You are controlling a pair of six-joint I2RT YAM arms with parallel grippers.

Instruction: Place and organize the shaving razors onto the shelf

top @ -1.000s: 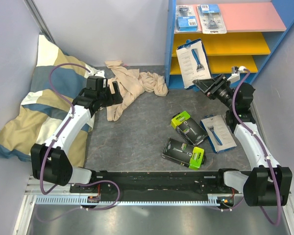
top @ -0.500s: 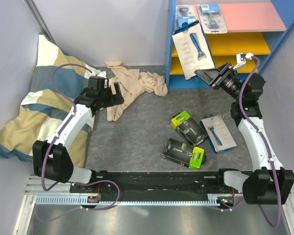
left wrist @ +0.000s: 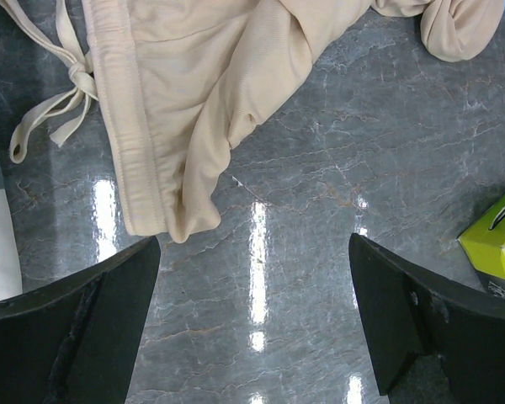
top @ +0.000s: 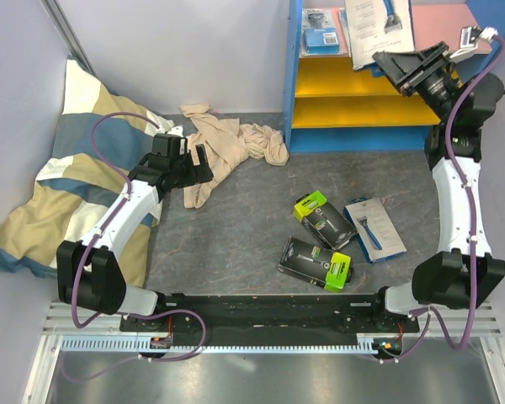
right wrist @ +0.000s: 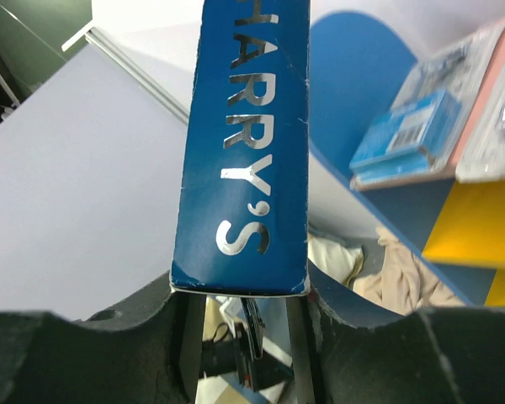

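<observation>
Right gripper (top: 387,57) clamps the Harry's razor box (top: 377,18), upper right, over the pink top board (top: 446,27). Blister pack (top: 320,32) sits just left, so steer toward the bare board on the right.

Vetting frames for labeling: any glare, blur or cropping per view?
Left wrist: white glare streaks on the glossy table, cloth sharp. Right wrist: close-up box with shiny silver lettering, shelf behind soft. Top external: even light, sharp, but the held box is cropped by the top edge.
</observation>
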